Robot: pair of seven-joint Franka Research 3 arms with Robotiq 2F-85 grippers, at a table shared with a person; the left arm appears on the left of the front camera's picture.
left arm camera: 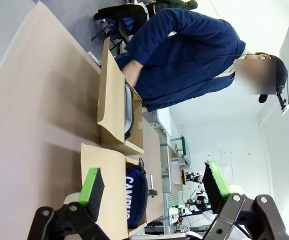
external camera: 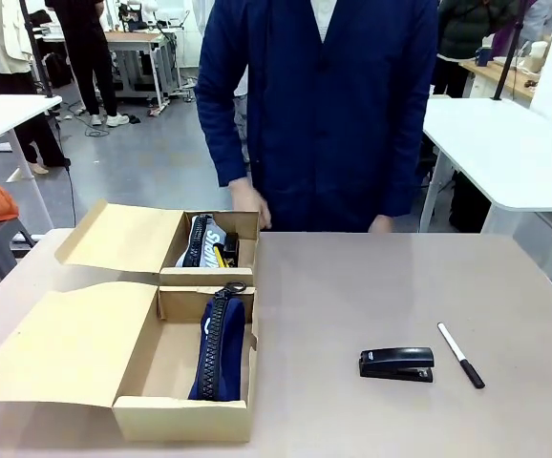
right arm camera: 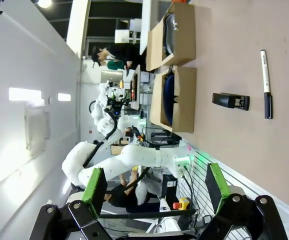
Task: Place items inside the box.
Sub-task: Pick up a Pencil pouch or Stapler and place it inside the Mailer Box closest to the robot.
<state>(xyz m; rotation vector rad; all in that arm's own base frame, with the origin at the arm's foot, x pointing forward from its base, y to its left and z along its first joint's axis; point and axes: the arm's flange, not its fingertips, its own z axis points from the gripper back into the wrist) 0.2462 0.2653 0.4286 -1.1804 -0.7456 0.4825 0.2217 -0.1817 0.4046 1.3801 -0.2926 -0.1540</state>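
Two boxes at the table's [external camera: 371, 277] 9 o'clock; near box [external camera: 185, 418] holds one near pouch [external camera: 221, 348], far box [external camera: 204, 277] one far pouch [external camera: 198, 243]; one stapler [external camera: 396, 364], one marker [external camera: 460, 354] at 4 o'clock; left gripper [left arm camera: 153, 180], right gripper [right arm camera: 154, 180] both spread, empty.

Front view, 12 o'clock = far edge. Table [external camera: 352, 286] bare from centre round to 3 o'clock. Stapler [external camera: 396, 364] and marker [external camera: 460, 354] at 4–5 o'clock, just apart. Near box [external camera: 185, 420] and far box [external camera: 204, 277], touching, block 8–10 o'clock, with flaps [external camera: 66, 343] spread toward 9. Near box: pouch [external camera: 221, 348] along the 3 o'clock wall, floor toward 9 free. Far box crowded. Person's hand [external camera: 249, 202] at its 1 o'clock corner.
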